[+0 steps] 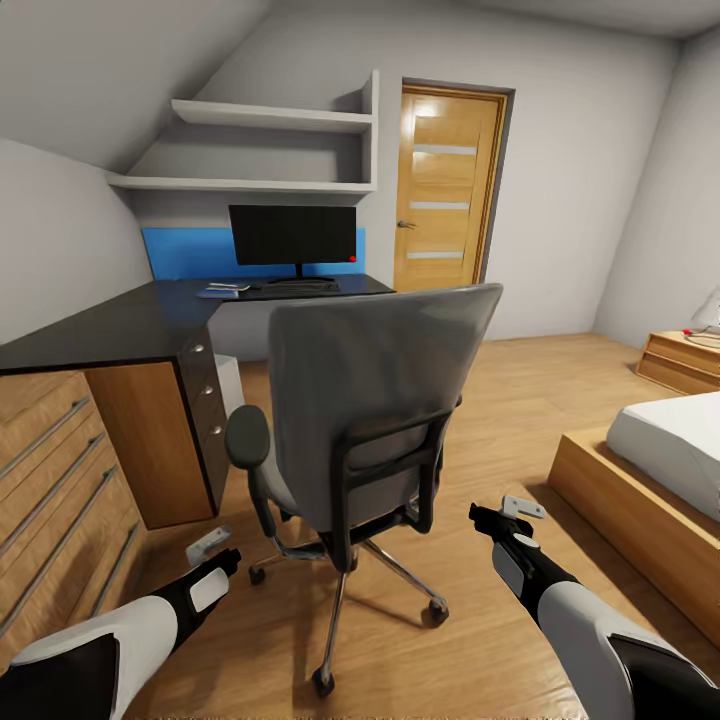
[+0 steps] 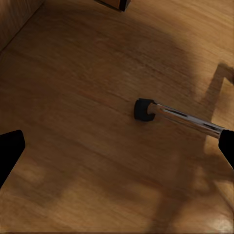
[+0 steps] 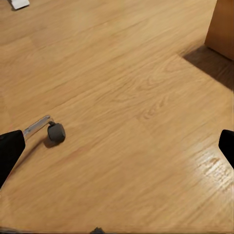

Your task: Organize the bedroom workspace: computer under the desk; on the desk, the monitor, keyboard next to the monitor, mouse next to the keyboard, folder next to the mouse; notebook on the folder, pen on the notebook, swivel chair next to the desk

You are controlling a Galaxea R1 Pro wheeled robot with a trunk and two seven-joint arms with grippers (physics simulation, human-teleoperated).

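The grey swivel chair stands in the middle of the floor with its back toward me, a short way off the black desk. On the desk's far end the monitor stands with the keyboard in front of it. Left of the keyboard lies the blue folder with small flat things on it, too small to tell apart. I cannot make out the mouse. The white computer sits under the desk. My left gripper and right gripper hang open and empty on either side of the chair base, near its casters.
A light wooden drawer chest stands at the near left against the desk. A bed and a low nightstand line the right side. A wooden door is behind the desk, with white wall shelves above the desk.
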